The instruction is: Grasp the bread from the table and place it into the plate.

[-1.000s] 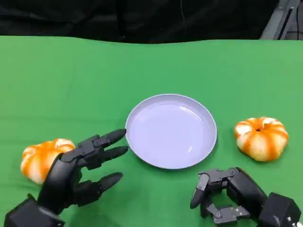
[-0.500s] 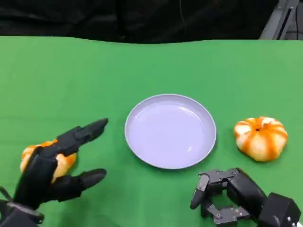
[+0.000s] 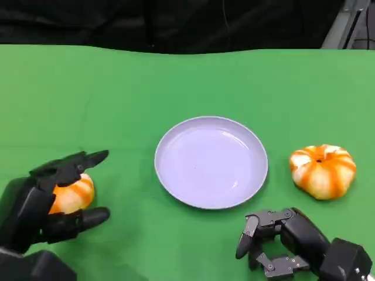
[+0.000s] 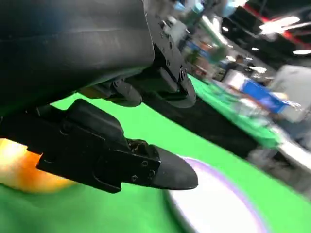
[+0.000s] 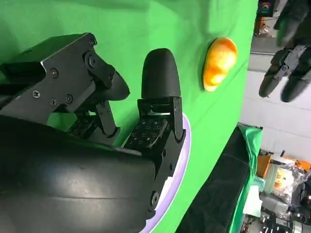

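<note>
Two orange-and-white round breads lie on the green table. One bread (image 3: 73, 193) is at the left, below the spread fingers and thumb of my left hand (image 3: 41, 205), which is not yet around it; the left wrist view shows that bread (image 4: 19, 170) behind my fingers (image 4: 146, 165). The other bread (image 3: 323, 170) sits to the right of the lavender plate (image 3: 211, 164), which is bare. My right hand (image 3: 281, 243) rests near the table's front edge, fingers loosely bent, holding nothing. The right wrist view shows the left bread (image 5: 219, 63) and the plate's rim (image 5: 183, 155).
The green table (image 3: 117, 88) stretches back to a dark backdrop. The plate (image 4: 218, 204) lies a short way to the right of my left hand. Green cloth shows between the plate and each bread.
My left hand has swung left, away from the plate's edge, and now hovers above the left bread. The right hand, plate and right bread have not moved.
</note>
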